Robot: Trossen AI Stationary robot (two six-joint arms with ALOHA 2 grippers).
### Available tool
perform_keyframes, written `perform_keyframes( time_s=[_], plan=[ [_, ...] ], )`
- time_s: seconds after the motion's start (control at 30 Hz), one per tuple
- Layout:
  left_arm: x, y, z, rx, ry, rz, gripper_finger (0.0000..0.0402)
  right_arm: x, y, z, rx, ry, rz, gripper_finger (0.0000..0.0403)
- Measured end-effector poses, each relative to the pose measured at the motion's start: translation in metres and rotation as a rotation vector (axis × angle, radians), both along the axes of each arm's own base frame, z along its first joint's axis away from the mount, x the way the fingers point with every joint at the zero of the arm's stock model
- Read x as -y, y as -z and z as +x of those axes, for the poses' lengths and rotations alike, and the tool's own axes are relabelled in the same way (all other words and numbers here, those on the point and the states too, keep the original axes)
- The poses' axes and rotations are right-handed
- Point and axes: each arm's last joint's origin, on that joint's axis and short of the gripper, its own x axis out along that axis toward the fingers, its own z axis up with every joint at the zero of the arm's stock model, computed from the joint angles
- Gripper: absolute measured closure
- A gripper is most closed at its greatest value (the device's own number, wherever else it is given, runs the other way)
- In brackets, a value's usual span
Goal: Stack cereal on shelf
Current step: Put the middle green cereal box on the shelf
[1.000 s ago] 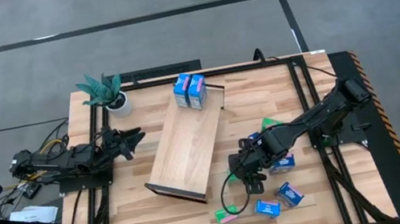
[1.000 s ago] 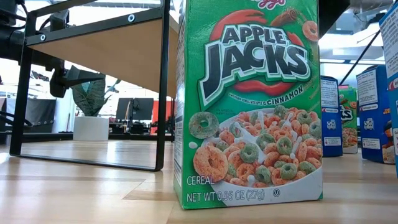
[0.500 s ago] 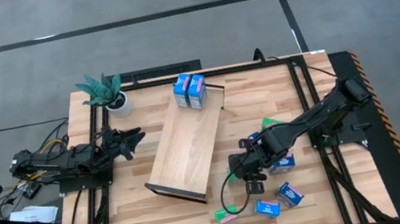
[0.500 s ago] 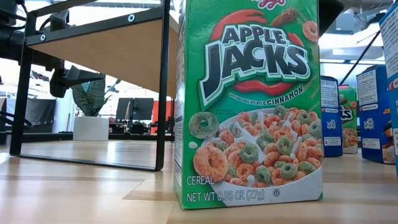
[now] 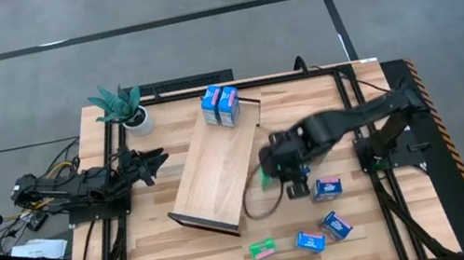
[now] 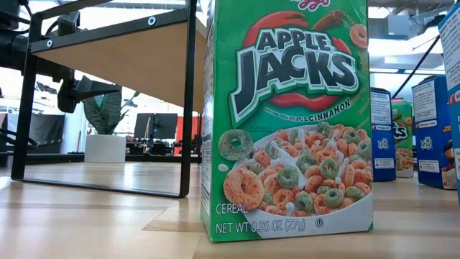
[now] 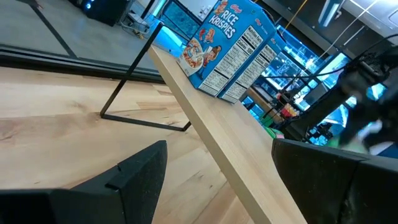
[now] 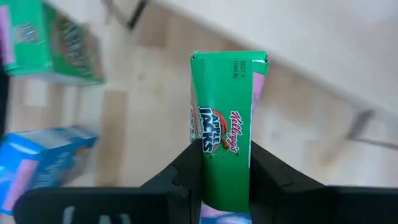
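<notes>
The shelf (image 5: 217, 165) is a long light-wood board lying slantwise on the table, with two blue cereal cartons (image 5: 220, 105) standing on its far end. My right gripper (image 5: 276, 166) is beside the board's right edge, shut on a green cereal carton (image 8: 227, 112). Blue cartons (image 5: 327, 188) (image 5: 335, 224) (image 5: 309, 241) and a green one (image 5: 263, 249) lie on the table near the front. My left gripper (image 5: 151, 162) is open and empty at the table's left, its fingers wide apart in the left wrist view (image 7: 217, 186). My right gripper pinches the green carton between its two fingers (image 8: 193, 163), one on each broad face, at the carton's end nearer the wrist (image 8: 225, 163). The carton's narrow side faces the camera and it sticks out lengthwise beyond the fingers. It looks lifted clear of the table.
A potted plant (image 5: 126, 108) stands at the far left corner. Black frame rails (image 5: 355, 119) run along both sides of the table. In the low view a green carton (image 6: 287, 122) stands close to the camera, with the shelf (image 6: 108, 50) to its left.
My right gripper has risen from among the loose cartons and gone toward the far edge and the shelf's right side, carrying the green carton clear of the table. The other cartons have stayed where they were.
</notes>
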Motion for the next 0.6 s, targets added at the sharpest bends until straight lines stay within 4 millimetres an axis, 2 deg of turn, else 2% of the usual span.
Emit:
perform_keyframes(
  time_s=[0.23, 0.33, 0.5, 0.6],
  plan=[
    [0.000, 0.000, 0.000, 0.000, 0.000, 0.000, 0.0122, 0.039, -0.055, -0.002, 0.157, -0.070, -0.127, 0.0292],
    [0.000, 0.000, 0.000, 0.000, 0.000, 0.000, 0.0122, 0.053, -0.072, 0.000, 0.245, -0.121, -0.196, 0.0292],
    [0.000, 0.000, 0.000, 0.004, 0.001, -0.008, 0.0122, 0.072, -0.084, 0.010, 0.379, -0.190, -0.302, 0.0292],
    [0.000, 0.000, 0.000, 0.005, 0.001, -0.009, 0.0122, 0.079, -0.083, 0.019, 0.413, -0.240, -0.361, 0.0292]
  ],
)
